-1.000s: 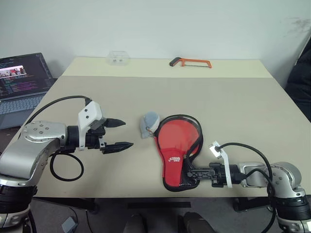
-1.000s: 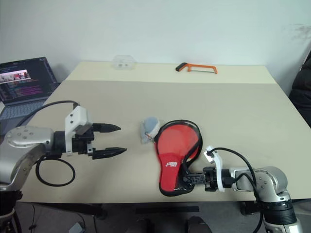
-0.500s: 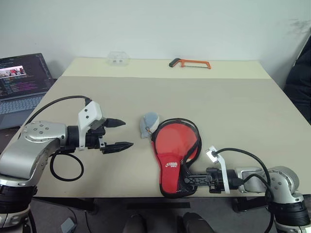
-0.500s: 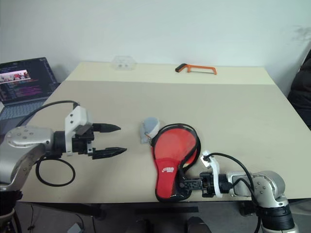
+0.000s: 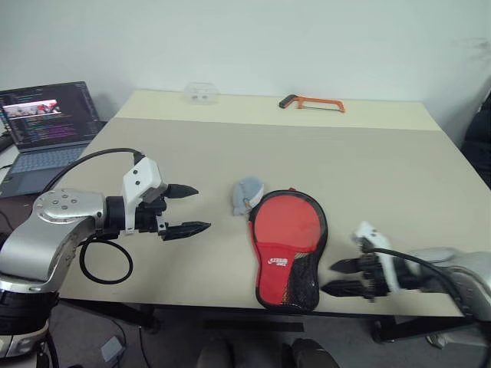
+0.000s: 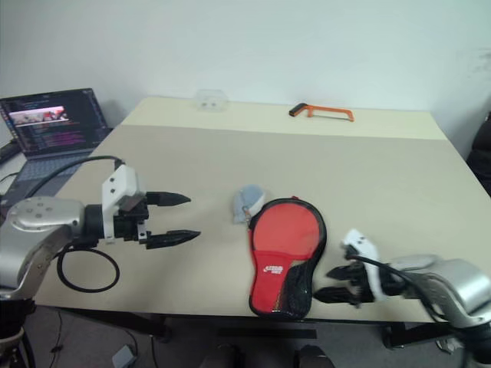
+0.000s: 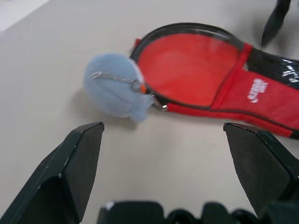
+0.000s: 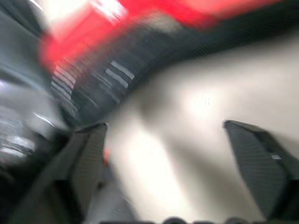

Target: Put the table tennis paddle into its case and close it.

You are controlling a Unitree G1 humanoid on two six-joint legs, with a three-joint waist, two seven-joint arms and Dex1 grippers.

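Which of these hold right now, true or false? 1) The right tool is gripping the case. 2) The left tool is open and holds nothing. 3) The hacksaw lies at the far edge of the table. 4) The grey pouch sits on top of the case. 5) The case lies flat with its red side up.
1) False. The right tool is open and apart from the case, just beside its narrow end.
2) True. The left tool is open above the table, with nothing between its fingers.
3) True. The orange hacksaw lies near the far edge.
4) False. The grey pouch lies on the table beside the case's round end.
5) True. The red side with the white logo faces up.
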